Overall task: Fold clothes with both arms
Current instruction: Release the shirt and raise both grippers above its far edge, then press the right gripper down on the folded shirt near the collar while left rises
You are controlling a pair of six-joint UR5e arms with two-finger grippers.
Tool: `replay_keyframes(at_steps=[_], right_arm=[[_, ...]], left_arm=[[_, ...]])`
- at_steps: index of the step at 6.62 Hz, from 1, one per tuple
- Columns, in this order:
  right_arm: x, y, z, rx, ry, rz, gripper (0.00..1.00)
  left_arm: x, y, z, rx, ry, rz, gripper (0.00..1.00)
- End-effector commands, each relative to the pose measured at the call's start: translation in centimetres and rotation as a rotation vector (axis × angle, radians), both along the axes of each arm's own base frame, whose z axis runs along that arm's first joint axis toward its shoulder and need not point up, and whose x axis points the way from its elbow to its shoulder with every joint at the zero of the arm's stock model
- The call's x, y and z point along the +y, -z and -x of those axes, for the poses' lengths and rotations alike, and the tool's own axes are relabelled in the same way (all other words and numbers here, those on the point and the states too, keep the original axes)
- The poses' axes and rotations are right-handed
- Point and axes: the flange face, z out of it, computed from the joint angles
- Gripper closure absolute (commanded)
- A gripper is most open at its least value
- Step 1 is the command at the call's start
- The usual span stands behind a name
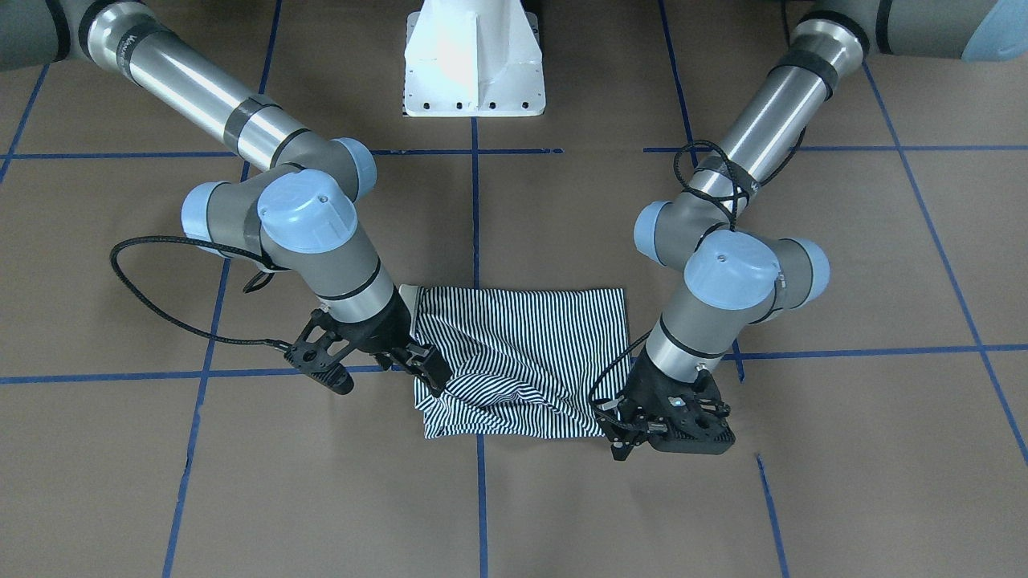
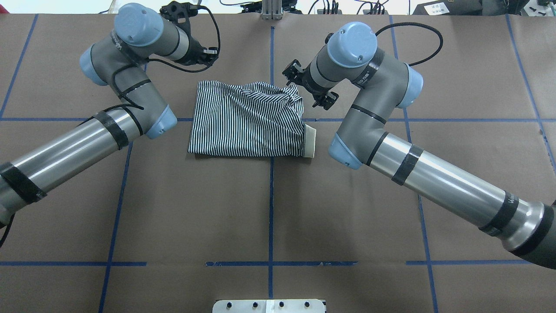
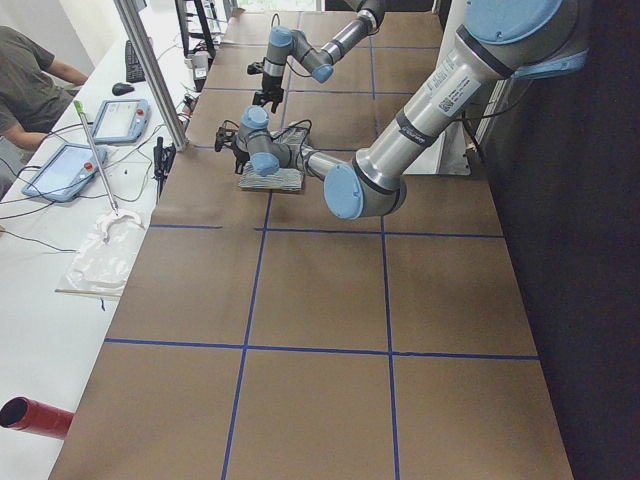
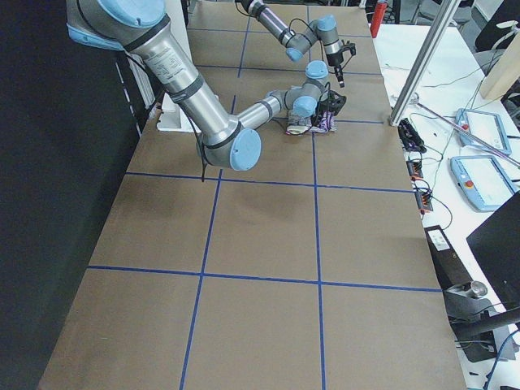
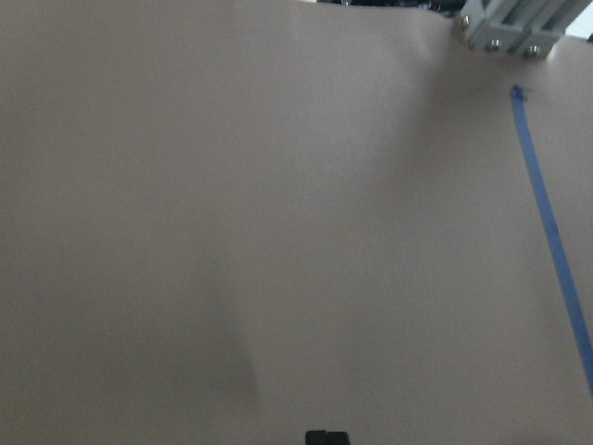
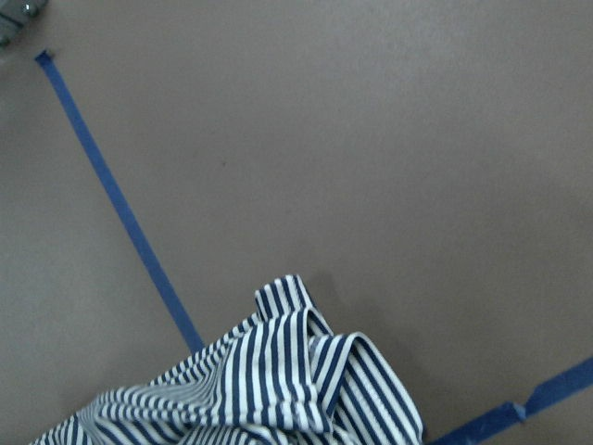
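The striped polo shirt (image 1: 530, 353) lies folded into a rough rectangle mid-table, its white collar band (image 2: 309, 141) at the near right corner. It also shows in the overhead view (image 2: 247, 126). My right gripper (image 1: 432, 371) is open at the shirt's bunched far right edge, and wrinkles run out from there. The right wrist view shows that raised striped corner (image 6: 296, 380) but no fingers. My left gripper (image 1: 622, 445) hangs just past the shirt's far left corner, off the cloth. Its fingertips (image 5: 326, 438) show close together over bare table, holding nothing.
The white pedestal base (image 1: 474, 64) stands at the robot's side of the table. Blue tape lines (image 2: 270, 208) grid the brown surface. Past the far edge are an aluminium post (image 3: 150, 70), tablets and a seated operator (image 3: 30, 80).
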Motion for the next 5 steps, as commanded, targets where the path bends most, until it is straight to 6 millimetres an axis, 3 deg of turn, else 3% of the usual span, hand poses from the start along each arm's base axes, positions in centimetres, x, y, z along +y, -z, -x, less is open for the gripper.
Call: replay_keyframes(at_steps=[1,2,3,5], right_arm=[[4.3,2.1,4.3,-0.011,0.012,-0.021,0.94],[4.8,1.9,5.2,0.003,0.023,-0.034,1.00],[4.5,1.9,5.0,0.006,0.012,-0.033,1.00],[1.9,2.7,3.9,0.013,-0.086,-0.024,1.00]], left_arm=[[-0.2,-0.3,7.7,0.071,-0.035,0.006,1.00],[0.7,-1.1,9.5,0.075,-0.025,0.001,1.00],[1.1,-1.2,9.7,0.078,-0.024,0.000,1.00],[1.3,-1.3,9.9,0.080,-0.022,0.002,1.00]])
